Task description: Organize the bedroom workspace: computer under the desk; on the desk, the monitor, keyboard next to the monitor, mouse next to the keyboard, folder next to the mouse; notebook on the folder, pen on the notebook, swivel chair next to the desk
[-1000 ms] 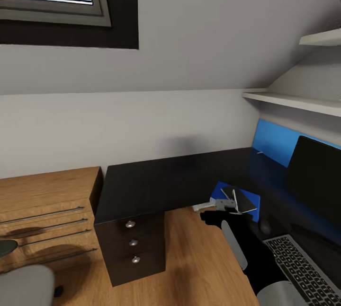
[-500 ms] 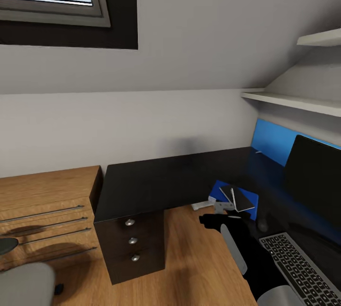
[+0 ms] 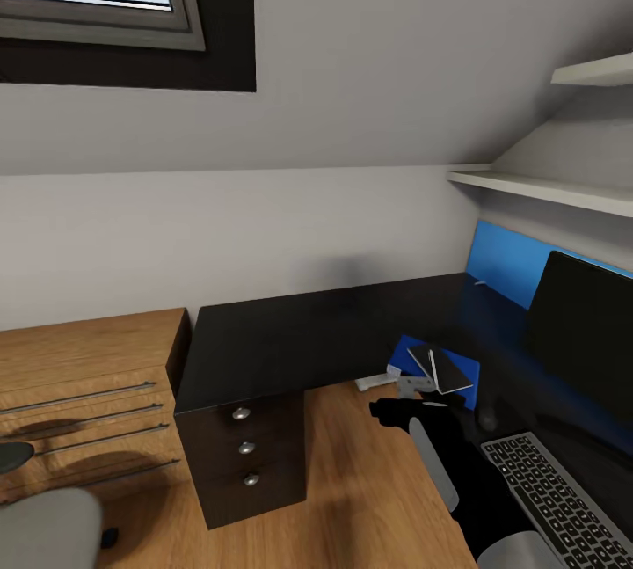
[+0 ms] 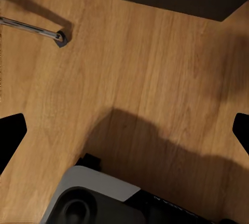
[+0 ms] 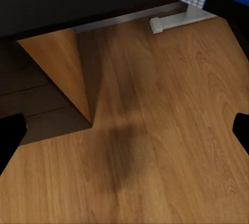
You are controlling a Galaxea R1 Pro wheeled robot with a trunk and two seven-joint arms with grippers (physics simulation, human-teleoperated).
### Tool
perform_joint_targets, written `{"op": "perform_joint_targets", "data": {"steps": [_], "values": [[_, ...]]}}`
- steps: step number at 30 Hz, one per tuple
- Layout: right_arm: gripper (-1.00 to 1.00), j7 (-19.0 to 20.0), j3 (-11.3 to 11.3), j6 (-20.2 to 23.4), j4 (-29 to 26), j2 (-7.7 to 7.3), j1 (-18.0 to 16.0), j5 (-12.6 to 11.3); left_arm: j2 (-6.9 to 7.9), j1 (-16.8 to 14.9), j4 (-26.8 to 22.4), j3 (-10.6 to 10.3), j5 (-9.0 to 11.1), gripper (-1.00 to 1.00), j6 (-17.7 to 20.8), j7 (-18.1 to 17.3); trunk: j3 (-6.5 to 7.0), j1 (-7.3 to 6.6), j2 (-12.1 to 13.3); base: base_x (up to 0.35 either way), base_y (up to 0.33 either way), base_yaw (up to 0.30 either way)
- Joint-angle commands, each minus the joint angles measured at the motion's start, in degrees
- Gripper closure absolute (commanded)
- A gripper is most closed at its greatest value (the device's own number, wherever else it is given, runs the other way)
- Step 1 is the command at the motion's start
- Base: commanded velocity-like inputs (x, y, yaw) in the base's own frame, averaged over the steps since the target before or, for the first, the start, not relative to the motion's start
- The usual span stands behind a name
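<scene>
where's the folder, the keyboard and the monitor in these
folder (image 3: 463, 367), head view, its blue cover near the right edge
keyboard (image 3: 549, 499), head view, middle of the key field
monitor (image 3: 585, 340), head view, centre of the black screen

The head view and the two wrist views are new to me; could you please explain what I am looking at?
This is a simulated wheeled robot with two arms. The large picture comes from a camera on its head, looking down at a black desk. On the desk are a blue folder with a dark flat thing on it, a keyboard and a monitor. A grey chair shows at the lower corner. Each smaller picture comes from a camera on one wrist, looking along that arm's claw at the wooden floor. The left claw and the right claw are both open and hold nothing.
</scene>
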Motion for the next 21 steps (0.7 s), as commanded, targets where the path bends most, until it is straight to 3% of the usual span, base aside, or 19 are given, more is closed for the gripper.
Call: {"op": "perform_joint_targets", "data": {"steps": [1,12,21], "values": [[-1.00,-0.6,0.1,0.2,-0.1,-0.01,0.0,-0.6,0.03,0.0,0.0,-0.1,0.5,-1.00,0.2,0.4,-0.07,0.01,-0.1,0.000,0.000,0.000],[-1.00,-0.4,0.4,-0.2,1.8,0.08,1.1,-0.6,0.05,0.0,0.7,-0.1,0.4,-1.00,0.1,0.4,-0.38,0.01,-0.1,0.000,0.000,0.000],[-1.00,-0.3,0.8,-5.9,9.5,0.08,2.4,-0.5,-0.02,0.0,0.8,-0.2,0.3,-1.00,0.2,0.4,-1.12,0.01,-0.1,0.000,0.000,0.000]]}}
